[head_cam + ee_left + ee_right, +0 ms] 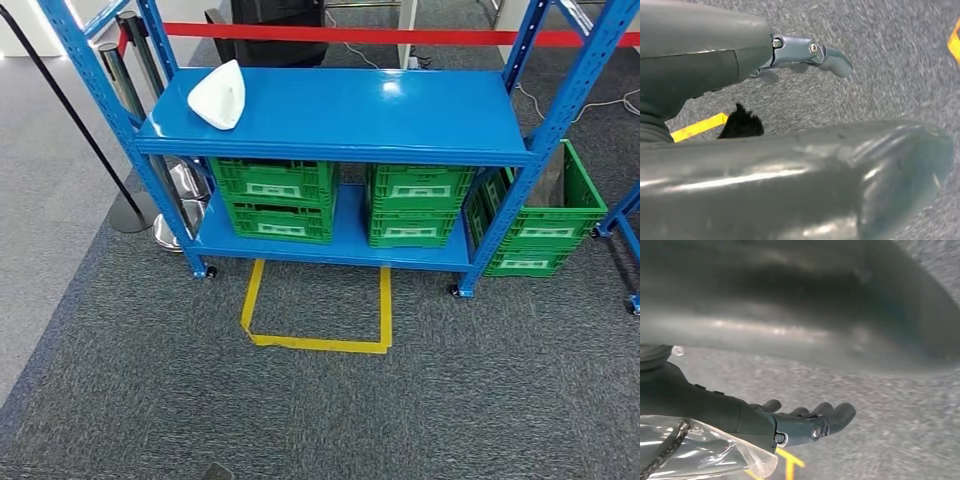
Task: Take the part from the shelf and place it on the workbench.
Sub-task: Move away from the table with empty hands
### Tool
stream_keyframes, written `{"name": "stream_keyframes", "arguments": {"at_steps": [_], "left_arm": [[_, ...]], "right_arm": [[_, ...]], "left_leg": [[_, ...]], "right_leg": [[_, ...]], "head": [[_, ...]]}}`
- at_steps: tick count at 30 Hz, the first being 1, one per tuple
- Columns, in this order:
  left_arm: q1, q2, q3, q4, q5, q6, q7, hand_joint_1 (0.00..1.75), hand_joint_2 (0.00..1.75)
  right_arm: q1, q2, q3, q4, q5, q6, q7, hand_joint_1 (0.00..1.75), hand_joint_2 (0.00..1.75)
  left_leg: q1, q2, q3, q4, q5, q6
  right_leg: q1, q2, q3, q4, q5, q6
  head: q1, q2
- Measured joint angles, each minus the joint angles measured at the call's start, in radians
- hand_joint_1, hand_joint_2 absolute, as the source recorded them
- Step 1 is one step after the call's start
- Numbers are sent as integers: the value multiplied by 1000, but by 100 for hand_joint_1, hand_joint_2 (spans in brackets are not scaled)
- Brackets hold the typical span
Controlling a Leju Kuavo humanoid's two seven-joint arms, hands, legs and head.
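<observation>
Right now the white part [218,95] sits on the blue shelf's [362,115] top, left end, easy to reach | left hand [806,52] and right hand [806,422] hang over carpet, fingers straight, holding nothing | robot faces shelf.

No text, brand, number or sign can be read. The green slatted plastic crates [275,198] on the lower board of the blue metal shelf [340,115] carry pale rectangular label plates on their fronts, as does the green crate [540,225] standing just beside the shelf's right post, but whatever is printed on them is too small to make out. The yellow tape outline [321,340] on the grey carpet before the shelf bears no lettering.
</observation>
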Motion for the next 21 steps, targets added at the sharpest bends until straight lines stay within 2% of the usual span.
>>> {"name": "stream_keyframes", "arguments": {"at_steps": [1, 2, 3, 6, 8, 9, 11, 13, 21], "left_arm": [[0, 0, 1, 0, 20, 14, 0, 0, 0], [0, 0, 1, 1, 46, 32, 1, 0, 0], [1, 0, -2, 1, 73, 52, 3, 0, 0], [4, 0, -15, 1, 124, 99, 14, 0, 0], [5, -1, -25, 1, 129, 109, 18, 0, 0], [6, -2, -28, 1, 128, 109, 17, 0, 0], [5, -2, -30, 1, 128, 102, 19, 0, 0], [5, -2, -31, 1, 128, 95, 23, 0, 0], [5, -2, -34, 1, 138, 115, 30, 0, 0]], "right_arm": [[-1, 0, 0, 6, -4, -7, -24, 0, 0], [-1, 0, 0, 11, -8, -16, -47, 0, 0], [-1, 0, 0, 16, -12, -23, -69, 0, 0], [-2, 0, -1, 26, -22, -38, -114, 0, 0], [-2, 0, -2, 30, -25, -43, -126, 0, 0], [-3, 0, -2, 31, -25, -45, -130, 0, 0], [-4, -1, -2, 35, -22, -50, -133, 0, 0], [-6, -1, -2, 39, -17, -56, -135, 0, 0], [-12, -2, -3, 50, -13, -73, -147, 0, 0]], "left_leg": [[0, 0, 0, -1, 3, 13], [0, -1, 0, -2, 4, 21], [0, -1, 0, -2, 6, 25], [2, -1, 0, -3, 9, 26], [4, -1, 0, -4, 10, 18], [5, -1, 0, -5, 9, 8], [9, -1, 1, -8, 8, -21], [11, -1, 1, -8, 7, -38], [5, -1, 0, -5, 6, -38]], "right_leg": [[1, 0, 0, 0, 0, 0], [2, -1, 0, 0, 0, -1], [4, -1, 0, 1, -1, -2], [9, -1, 0, 2, -2, -11], [11, -1, 0, 3, -3, -14], [13, -1, 0, 3, -4, -15], [15, -1, -1, 5, -5, -16], [15, -1, -2, 6, -5, -17], [10, -1, -2, 5, -3, -18]], "head": [[0, 0], [0, 0], [0, 0], [0, 0], [0, 0], [0, 0], [0, 0], [1, 0], [1, 0]]}}
